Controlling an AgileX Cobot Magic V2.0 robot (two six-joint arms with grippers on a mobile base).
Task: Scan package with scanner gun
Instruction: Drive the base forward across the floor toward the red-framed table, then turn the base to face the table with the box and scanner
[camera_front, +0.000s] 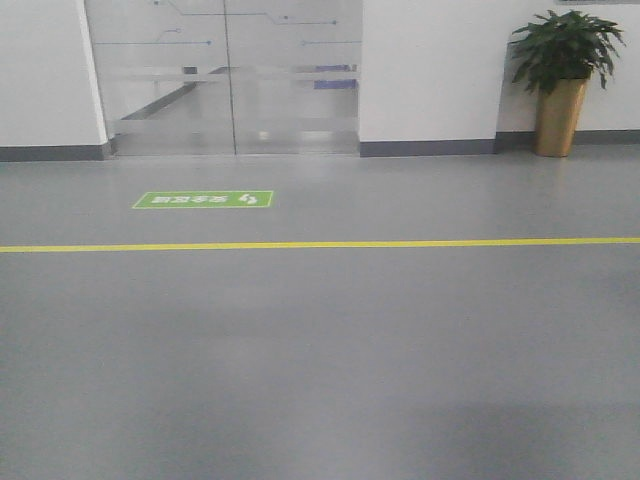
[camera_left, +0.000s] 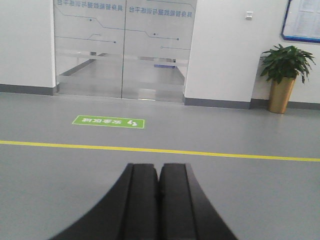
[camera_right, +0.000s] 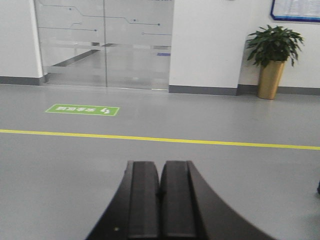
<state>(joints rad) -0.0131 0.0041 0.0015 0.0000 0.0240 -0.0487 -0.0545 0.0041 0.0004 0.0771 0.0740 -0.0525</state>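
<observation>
- Grey floor (camera_front: 320, 380) fills all three views; I see on it only a yellow line (camera_front: 320, 244) and a green sign (camera_front: 203, 199), with glass doors (camera_front: 230, 80) and a potted plant (camera_front: 562, 80) at the far wall.
- I find the package and the scanner gun in no view, and no table either, so I cannot say where they are.
- My left pincer (camera_left: 159, 167) is closed, the two fingers pressed together with nothing between them, and it points over the bare floor.
- My right pincer (camera_right: 160, 165) is the same: closed and holding nothing.
- On handling I can only guess from the task words. I expect a scanner gun to be light, hard and a little smooth, so I would take it by the handle, below the head, with the window left free.
- I expect a package to be stiff but easy to dent, so I would hold it gently at two opposite sides, or leave it lying and bring the scanner to its label.
- Both pincers would have to open before any grasp.
</observation>
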